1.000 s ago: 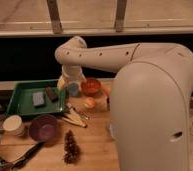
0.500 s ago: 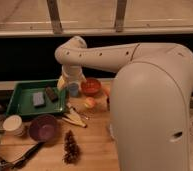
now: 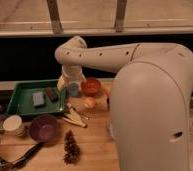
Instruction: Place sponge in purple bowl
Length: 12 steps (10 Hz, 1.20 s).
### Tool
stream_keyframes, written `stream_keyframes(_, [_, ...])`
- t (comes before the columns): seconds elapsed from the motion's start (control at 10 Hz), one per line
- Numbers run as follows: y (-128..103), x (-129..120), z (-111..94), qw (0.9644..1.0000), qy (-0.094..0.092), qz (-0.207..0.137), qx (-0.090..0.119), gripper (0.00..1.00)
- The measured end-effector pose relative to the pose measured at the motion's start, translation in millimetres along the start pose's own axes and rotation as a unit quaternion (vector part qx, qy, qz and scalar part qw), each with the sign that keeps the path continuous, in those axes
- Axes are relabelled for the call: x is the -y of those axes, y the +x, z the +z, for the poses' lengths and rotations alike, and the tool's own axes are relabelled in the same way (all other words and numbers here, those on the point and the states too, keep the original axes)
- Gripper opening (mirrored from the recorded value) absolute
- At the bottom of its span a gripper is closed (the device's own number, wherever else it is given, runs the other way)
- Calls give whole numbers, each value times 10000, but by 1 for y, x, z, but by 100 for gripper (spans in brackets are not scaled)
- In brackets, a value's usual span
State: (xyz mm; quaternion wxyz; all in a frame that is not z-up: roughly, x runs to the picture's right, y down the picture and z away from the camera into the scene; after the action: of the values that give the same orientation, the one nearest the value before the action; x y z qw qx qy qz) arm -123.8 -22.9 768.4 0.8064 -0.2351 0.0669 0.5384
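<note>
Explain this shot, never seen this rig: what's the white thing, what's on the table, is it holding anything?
There is one picture, from a single camera looking past the robot's bulky white arm at a wooden table. I cannot tell where the camera is mounted. The arm bends down to its two-finger gripper, which hangs by the right edge of a green tray, open and holding nothing that I can see. In the tray lie the grey-blue sponge and a brown block. In front of the tray stands the purple bowl, with a white cup beside it. Also on the table: an orange bowl and a pine cone.
</note>
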Motion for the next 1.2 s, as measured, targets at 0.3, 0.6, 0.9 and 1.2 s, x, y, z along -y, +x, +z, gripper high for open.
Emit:
stream_keyframes(0.3, [-6, 1, -5, 9999, -22, -64, 152, 80])
stream_keyframes(0.6, [-41, -16, -23, 9965, -126, -688, 464, 80])
stream_keyframes(0.9, [-89, -65, -15, 9839, -302, -1583, 769, 80])
stream_keyframes(1.2, [-115, -94, -1, 9769, -529, -1704, 1173, 80])
